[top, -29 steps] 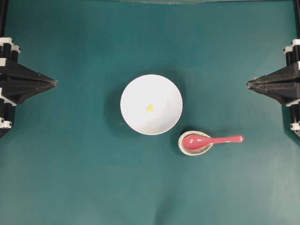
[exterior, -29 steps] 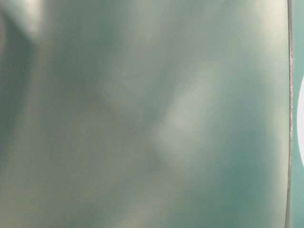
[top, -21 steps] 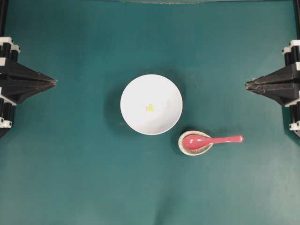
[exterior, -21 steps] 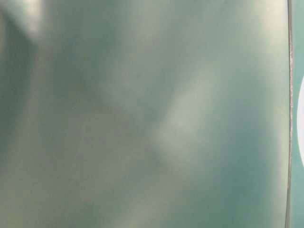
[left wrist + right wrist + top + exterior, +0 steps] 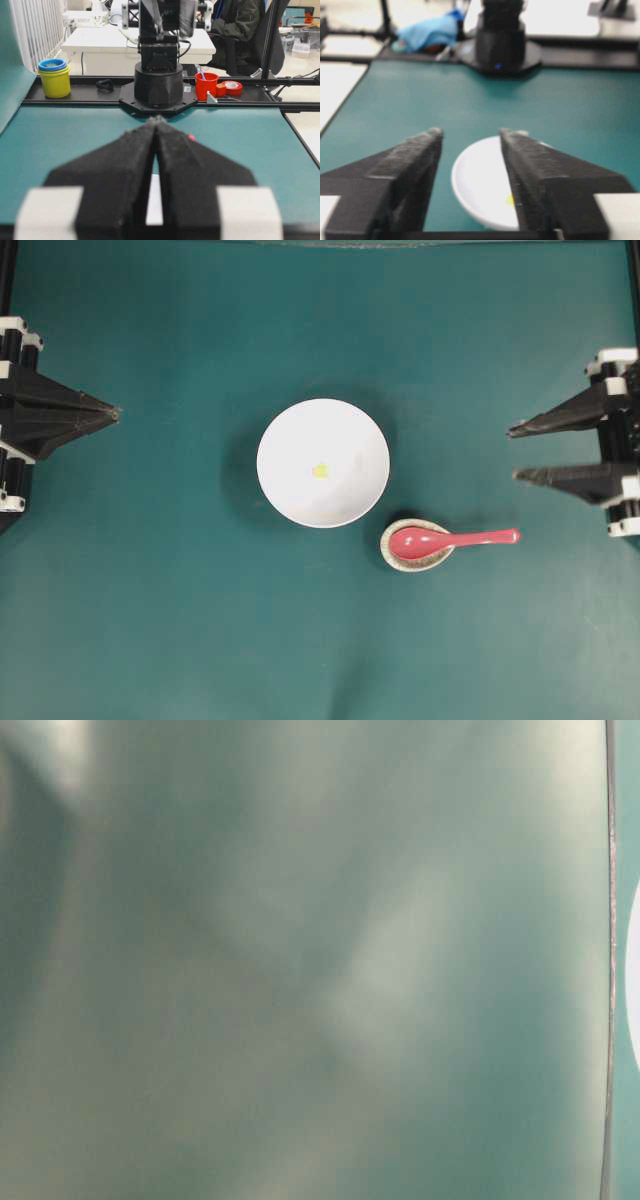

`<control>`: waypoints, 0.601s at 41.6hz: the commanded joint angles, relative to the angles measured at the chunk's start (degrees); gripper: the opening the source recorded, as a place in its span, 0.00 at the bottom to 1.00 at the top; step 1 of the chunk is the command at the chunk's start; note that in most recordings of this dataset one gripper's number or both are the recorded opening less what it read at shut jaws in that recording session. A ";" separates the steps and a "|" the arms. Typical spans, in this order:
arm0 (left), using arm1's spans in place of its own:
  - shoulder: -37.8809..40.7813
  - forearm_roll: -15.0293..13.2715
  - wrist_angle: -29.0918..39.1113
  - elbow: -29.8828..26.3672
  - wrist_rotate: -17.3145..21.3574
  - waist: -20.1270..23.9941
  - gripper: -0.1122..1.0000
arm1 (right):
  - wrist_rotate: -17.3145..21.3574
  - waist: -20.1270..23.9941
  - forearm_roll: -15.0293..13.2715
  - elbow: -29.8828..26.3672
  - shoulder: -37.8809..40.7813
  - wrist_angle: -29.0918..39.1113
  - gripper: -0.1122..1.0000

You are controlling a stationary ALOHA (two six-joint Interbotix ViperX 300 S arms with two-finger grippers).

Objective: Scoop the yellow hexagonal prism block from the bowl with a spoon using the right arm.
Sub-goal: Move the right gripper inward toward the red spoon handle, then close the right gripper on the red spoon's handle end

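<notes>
The white bowl (image 5: 322, 462) sits mid-table with the tiny yellow hexagonal prism block (image 5: 320, 470) lying inside it. The red-pink spoon (image 5: 450, 538) rests to the bowl's lower right, handle pointing right. My right gripper (image 5: 512, 451) stands open at the right edge, above the spoon's handle end and apart from it, with nothing between its fingers. From the right wrist, the bowl (image 5: 485, 185) and block (image 5: 510, 200) show between the spread fingers. At the left edge my left gripper (image 5: 117, 415) is shut and empty.
The spoon's scoop lies in a small speckled oval dish (image 5: 415, 546) just off the bowl's rim. Green mat covers the table. The table-level view is a blur. Beyond the far edge stand the right arm's base (image 5: 159, 75), stacked cups (image 5: 54, 77) and a red cup (image 5: 206, 85).
The right gripper has gone from shut to open, its fingers spreading apart. The left gripper, bowl, block and spoon have not moved.
</notes>
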 commanded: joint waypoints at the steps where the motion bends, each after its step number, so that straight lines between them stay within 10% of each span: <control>1: 0.53 0.18 -0.53 -1.32 -0.09 0.18 0.10 | 0.09 0.88 0.09 -0.35 1.67 -0.88 0.63; 25: 0.53 0.26 -0.35 -1.32 0.79 0.09 0.10 | 0.18 6.77 6.50 8.44 18.54 -21.80 0.62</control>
